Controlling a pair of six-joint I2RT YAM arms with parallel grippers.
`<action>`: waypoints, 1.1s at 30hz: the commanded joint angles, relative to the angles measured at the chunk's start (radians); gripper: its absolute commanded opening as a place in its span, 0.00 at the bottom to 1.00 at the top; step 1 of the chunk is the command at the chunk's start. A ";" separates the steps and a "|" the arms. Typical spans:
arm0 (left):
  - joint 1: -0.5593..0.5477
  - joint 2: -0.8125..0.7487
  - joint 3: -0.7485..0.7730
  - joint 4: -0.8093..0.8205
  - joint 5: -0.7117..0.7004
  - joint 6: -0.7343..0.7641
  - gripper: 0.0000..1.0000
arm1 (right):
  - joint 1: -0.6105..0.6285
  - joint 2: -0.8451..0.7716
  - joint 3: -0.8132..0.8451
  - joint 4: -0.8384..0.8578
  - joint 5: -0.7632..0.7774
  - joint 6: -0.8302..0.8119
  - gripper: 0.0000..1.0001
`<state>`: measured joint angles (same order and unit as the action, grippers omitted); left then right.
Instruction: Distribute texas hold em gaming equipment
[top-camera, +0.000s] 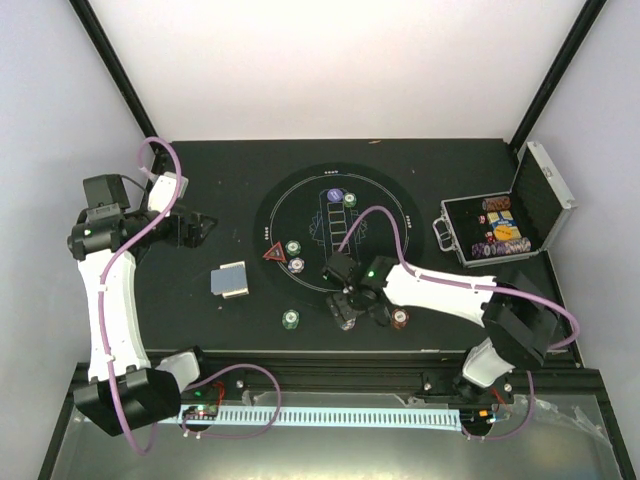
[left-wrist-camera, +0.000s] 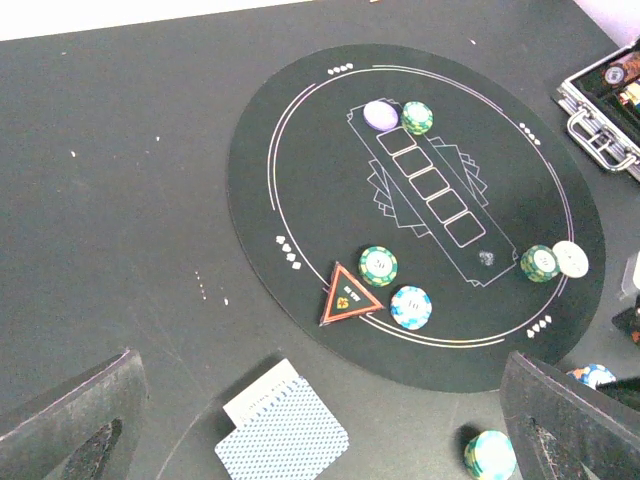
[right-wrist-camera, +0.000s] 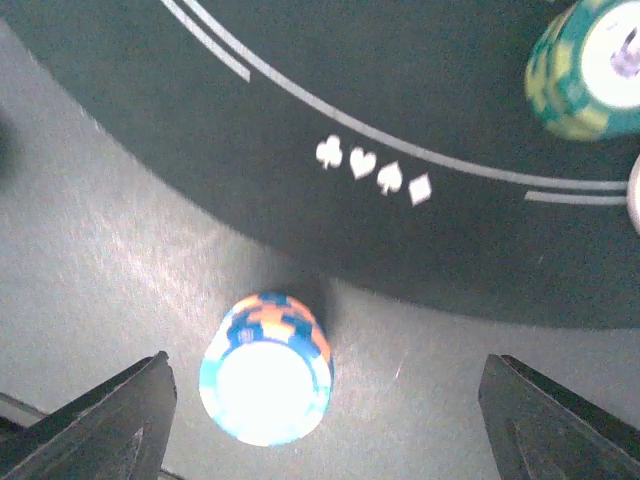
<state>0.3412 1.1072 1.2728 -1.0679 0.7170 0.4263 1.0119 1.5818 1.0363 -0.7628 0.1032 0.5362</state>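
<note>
Right gripper is shown with its jaws spread wide and nothing held. A short stack of blue-and-orange chips stands upright between the fingers, nearer the left one and touched by neither. The stack is set on the bare table, just outside the near edge of the round black mat, close to the printed row of suit symbols. That position is judged to be where the stack waits to be handed out. The stack is therefore taken as still to be delivered, and the wide jaws as clearance for coming down around it without tipping it. Just inside the mat's line a green stack is seen, with a white disc beside it at the frame edge.

Further out, similar sets are laid around the mat. A red triangle marker is placed at the left with a green chip and a pale blue chip. A pale lilac disc lies just beside another green chip at the far side. A deck of blue-backed cards lies on the table left of the mat, apparently undealt.

The left gripper is held fully open and empty, left of the mat, out of the working arm's path. The silver case stands open at the far right with further chips inside.
</note>
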 joint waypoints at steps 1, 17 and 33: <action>0.006 -0.024 0.019 -0.004 0.026 -0.003 0.99 | 0.037 -0.050 -0.062 0.043 -0.011 0.072 0.86; 0.006 -0.021 0.040 -0.013 0.017 -0.002 0.99 | 0.059 0.054 -0.059 0.098 -0.037 0.061 0.64; 0.005 -0.017 0.042 -0.009 0.010 0.002 0.99 | 0.059 0.052 -0.078 0.110 -0.041 0.058 0.58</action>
<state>0.3412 1.0969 1.2736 -1.0683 0.7189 0.4263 1.0657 1.6337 0.9623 -0.6689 0.0658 0.5888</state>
